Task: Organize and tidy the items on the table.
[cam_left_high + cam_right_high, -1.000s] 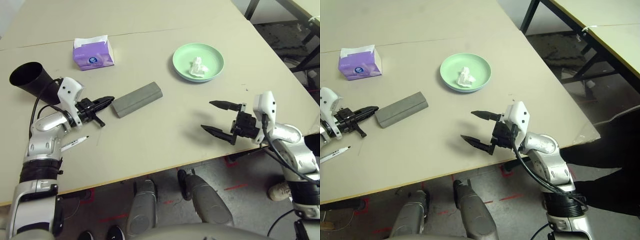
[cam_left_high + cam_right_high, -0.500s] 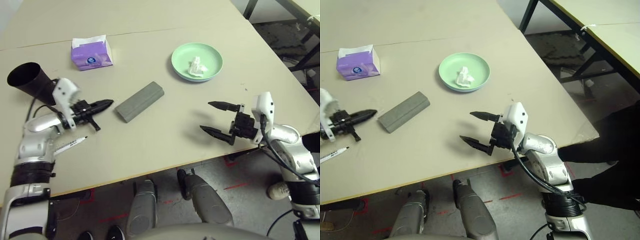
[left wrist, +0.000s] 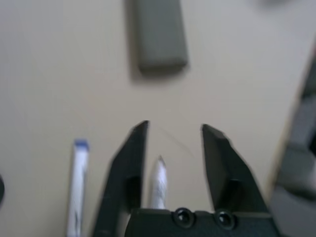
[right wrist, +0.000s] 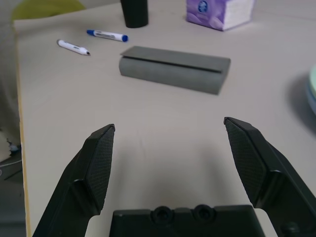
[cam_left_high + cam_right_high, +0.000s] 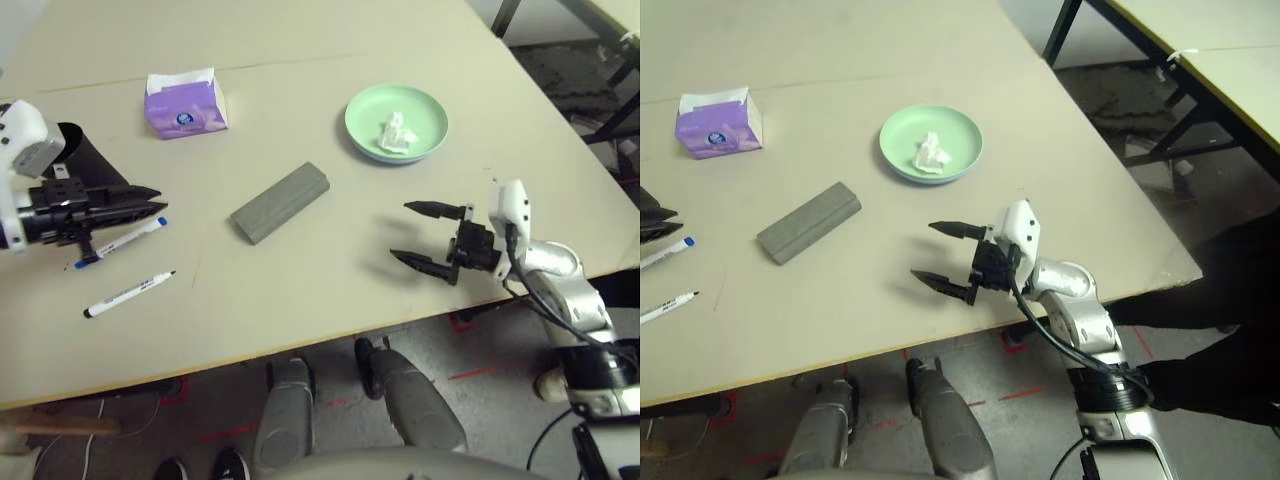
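My left gripper (image 5: 158, 199) hovers open at the table's left, in front of the black cup (image 5: 90, 165). In its wrist view the fingers (image 3: 129, 163) stand apart, with a white marker tip in the gap, touching neither. A blue-capped marker (image 5: 120, 241) and a black-tipped marker (image 5: 130, 294) lie just below it. The grey glasses case (image 5: 280, 203) lies mid-table. Crumpled tissue (image 5: 397, 135) sits in the light-green plate (image 5: 430, 110). The purple tissue box (image 5: 185, 100) stands at the back left. My right gripper (image 5: 400, 231) is open above bare table (image 5: 300, 290), right of the case.
The table's front edge runs close under both arms, and its right edge drops off beside the right arm. Black legs of another table (image 5: 1160, 110) stand on the floor to the right. A thin seam (image 5: 300, 62) crosses the far tabletop.
My left gripper has opened and drawn back to the left, away from the case. A blue-capped marker now lies on the table below it. The right gripper has edged slightly left.
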`<state>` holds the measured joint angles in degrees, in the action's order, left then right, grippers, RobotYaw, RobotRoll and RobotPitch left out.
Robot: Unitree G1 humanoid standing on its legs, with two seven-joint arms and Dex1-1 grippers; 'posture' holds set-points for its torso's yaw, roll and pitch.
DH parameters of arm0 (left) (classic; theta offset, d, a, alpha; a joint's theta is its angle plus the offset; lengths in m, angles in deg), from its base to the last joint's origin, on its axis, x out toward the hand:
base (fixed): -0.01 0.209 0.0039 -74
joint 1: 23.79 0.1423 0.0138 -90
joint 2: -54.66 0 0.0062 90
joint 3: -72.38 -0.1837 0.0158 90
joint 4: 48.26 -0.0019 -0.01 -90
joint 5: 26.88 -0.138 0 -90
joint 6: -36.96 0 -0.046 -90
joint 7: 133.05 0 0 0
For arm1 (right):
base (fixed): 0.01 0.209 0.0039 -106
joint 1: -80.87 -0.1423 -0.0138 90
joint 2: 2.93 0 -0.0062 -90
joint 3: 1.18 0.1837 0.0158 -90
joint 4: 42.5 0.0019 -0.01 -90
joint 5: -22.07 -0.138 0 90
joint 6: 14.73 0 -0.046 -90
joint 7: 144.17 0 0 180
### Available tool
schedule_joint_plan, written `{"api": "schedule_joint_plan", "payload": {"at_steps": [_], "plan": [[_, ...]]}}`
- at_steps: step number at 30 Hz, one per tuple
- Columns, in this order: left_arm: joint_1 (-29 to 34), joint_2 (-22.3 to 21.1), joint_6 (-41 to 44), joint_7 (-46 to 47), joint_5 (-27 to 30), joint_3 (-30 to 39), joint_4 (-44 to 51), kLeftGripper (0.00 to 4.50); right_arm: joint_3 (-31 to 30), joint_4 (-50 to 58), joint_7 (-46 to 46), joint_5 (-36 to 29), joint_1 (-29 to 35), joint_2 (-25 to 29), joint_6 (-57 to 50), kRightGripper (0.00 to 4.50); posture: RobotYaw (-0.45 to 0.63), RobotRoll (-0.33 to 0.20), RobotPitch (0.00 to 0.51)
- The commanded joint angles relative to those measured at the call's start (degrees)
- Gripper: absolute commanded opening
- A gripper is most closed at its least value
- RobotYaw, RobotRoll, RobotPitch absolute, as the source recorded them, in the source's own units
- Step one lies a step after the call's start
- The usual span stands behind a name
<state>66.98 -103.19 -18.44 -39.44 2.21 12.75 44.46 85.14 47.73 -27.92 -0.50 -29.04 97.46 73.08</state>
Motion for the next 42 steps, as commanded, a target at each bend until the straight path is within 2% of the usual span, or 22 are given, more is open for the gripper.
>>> {"api": "schedule_joint_plan", "payload": {"at_steps": [1, 3, 6, 10, 16, 25, 32, 42], "plan": [[5.41, -6.21, 1.48, -5.97, -3.04, 4.43, 1.37, 3.65, -1.15, 0.97, -0.03, -0.54, -0.16, -0.70, -0.90, 4.50, -0.02, 0.000, 0.280], [9.26, -9.08, 1.17, -6.11, -3.71, 6.37, 1.72, 4.42, -1.46, 1.68, 0.21, -0.55, -0.32, -1.03, -1.53, 4.50, -0.02, 0.000, 0.282], [15.43, -11.42, 0.25, -6.11, -5.93, 9.39, 3.70, 4.47, -1.85, 2.50, 0.77, -0.46, -0.58, -1.40, -2.34, 4.50, -0.02, 0.000, 0.286], [19.46, -10.13, -1.14, -6.11, -9.99, 9.92, 8.17, 4.47, -2.06, 3.59, 1.38, -0.69, -0.60, -1.59, -3.22, 4.50, -0.02, 0.000, 0.290], [19.16, -6.68, -4.79, -4.88, -18.61, 4.39, 9.80, 4.47, -2.25, 5.06, 1.39, -0.74, -0.22, -1.12, -4.43, 4.50, -0.03, 0.000, 0.284], [17.34, -4.13, -8.26, -1.71, -24.74, -2.45, 7.50, 4.47, -2.29, 6.92, 1.23, -0.62, 0.72, -0.05, -5.30, 4.50, -0.04, 0.000, 0.272], [11.86, -3.11, -13.57, 4.10, -26.99, -9.72, 3.01, 4.47, -2.61, 8.20, 1.17, -0.63, 1.22, 0.28, -5.96, 4.50, -0.05, 0.000, 0.269], [4.78, -0.33, -16.33, 8.93, -28.55, -18.83, -2.01, 4.47, -3.17, 8.75, 0.88, -0.52, 0.85, 0.37, -6.23, 4.50, -0.05, 0.000, 0.252]]}}
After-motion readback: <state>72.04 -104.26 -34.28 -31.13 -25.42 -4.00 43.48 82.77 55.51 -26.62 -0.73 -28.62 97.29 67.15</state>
